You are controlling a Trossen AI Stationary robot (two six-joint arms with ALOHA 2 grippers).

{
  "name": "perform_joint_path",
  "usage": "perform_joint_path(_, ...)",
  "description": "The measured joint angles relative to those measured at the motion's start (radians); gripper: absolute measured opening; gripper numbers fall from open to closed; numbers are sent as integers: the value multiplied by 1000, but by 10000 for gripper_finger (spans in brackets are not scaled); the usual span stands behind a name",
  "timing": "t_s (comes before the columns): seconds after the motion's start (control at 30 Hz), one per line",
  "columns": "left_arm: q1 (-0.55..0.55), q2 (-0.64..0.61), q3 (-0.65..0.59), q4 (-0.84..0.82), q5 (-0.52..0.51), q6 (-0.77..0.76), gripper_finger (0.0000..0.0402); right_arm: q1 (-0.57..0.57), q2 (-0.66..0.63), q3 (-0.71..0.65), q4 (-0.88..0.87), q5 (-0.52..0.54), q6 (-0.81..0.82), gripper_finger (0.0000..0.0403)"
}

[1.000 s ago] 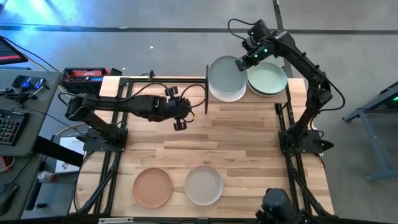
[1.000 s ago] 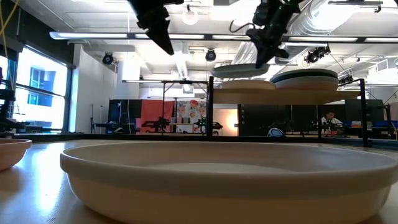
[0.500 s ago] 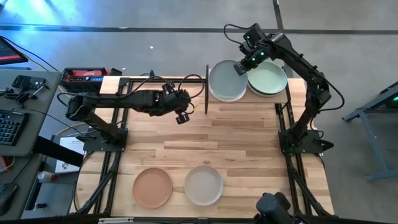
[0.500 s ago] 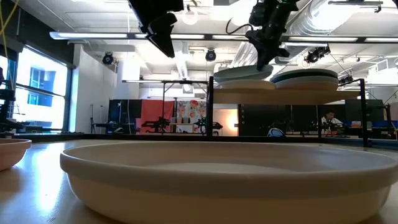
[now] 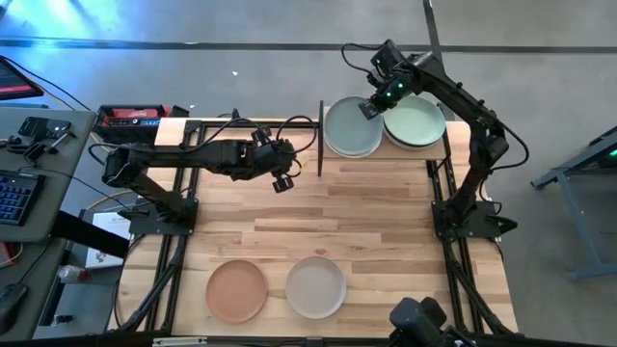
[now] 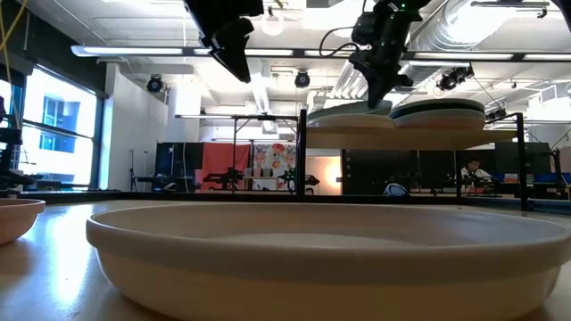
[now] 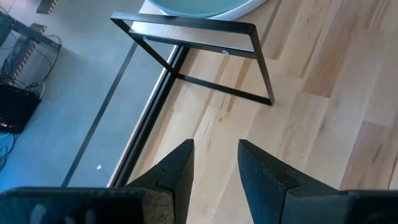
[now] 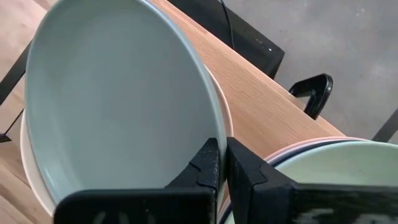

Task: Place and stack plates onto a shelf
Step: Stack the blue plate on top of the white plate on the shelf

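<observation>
Shelf (image 5: 453,135), pale plate (image 5: 349,127) in right gripper (image 5: 370,108).

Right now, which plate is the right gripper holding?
The pale grey plate atop the shelf's left stack; the right gripper's fingers pinch its rim. The others lie untouched.

Bright overhead ceiling lights, glare on floor, blurred near plate (image 6: 321,259) in low view

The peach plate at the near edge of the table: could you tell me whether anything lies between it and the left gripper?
Nothing visible does. The left gripper hovers open over bare tabletop left of the shelf, and only bare planks separate it from the peach plate. The beige plate lies beside the peach one, off that path.
</observation>
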Motion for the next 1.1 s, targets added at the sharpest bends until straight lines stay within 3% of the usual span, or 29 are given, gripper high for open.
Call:
perform_joint_path(0.8,0,0,0,0,-1,1,115,5,0,0,6,1,7,4)
perform_joint_path(1.1,0,0,0,0,-1,0,115,7,0,0,6,-7,62,82)
